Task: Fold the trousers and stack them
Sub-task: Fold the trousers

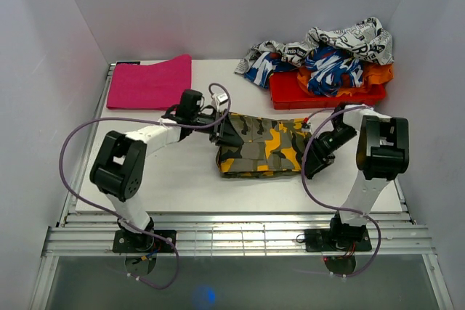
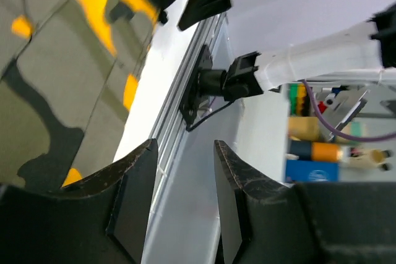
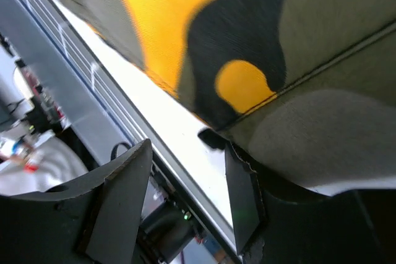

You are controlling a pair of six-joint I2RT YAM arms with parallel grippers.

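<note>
The camouflage trousers [image 1: 263,147] lie folded into a compact rectangle mid-table. My left gripper [image 1: 224,134] is at their left edge. In the left wrist view it [image 2: 184,146] stands open with nothing between the fingers, and the trousers [image 2: 55,85] fill the upper left. My right gripper [image 1: 317,159] is at the right edge of the fold. It [image 3: 187,146] is open too, with bare table between the jaws. The trousers [image 3: 297,60] sit just above, their hem touching the right finger [image 3: 242,183].
A flat pink cloth [image 1: 150,82] lies at the back left. At the back right, a newsprint garment [image 1: 350,38], a blue-and-white one [image 1: 330,63] and an orange one [image 1: 378,74] are heaped in a red bin [image 1: 320,94]. A metal rail [image 1: 240,237] runs along the near edge.
</note>
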